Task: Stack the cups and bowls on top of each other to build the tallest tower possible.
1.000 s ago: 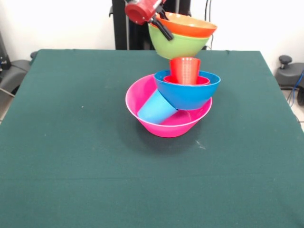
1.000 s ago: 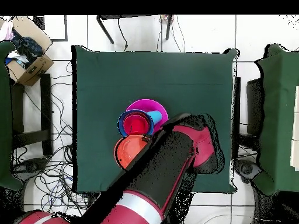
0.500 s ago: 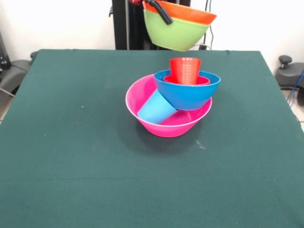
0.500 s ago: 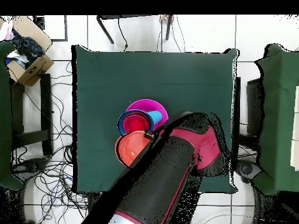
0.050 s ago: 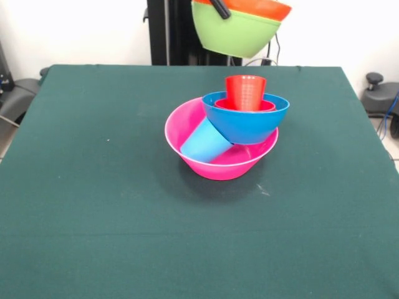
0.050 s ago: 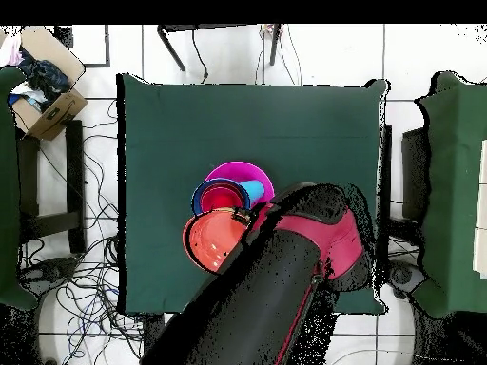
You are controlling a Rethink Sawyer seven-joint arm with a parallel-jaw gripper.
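Item — tower (image 5: 232, 134), pink bowl (image 5: 187, 134) as base: I hold the green bowl (image 5: 237, 36) with the orange bowl (image 5: 265, 7) nested inside, high above and behind the tower, the gripper (image 5: 219, 7) pinching their rim, and I judge I should centre them over the red cup (image 5: 245, 92) and lower slowly, since the blue bowl (image 5: 246, 126) sits tilted. Count in view — two cups (red, light blue cup (image 5: 204, 142)) and five bowls, including a small red bowl (image 5: 267, 106) round the red cup.

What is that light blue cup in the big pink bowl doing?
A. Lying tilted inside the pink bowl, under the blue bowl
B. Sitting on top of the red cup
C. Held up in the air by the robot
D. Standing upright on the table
A: the light blue cup leans on its side inside the pink bowl, with the blue bowl resting above it.
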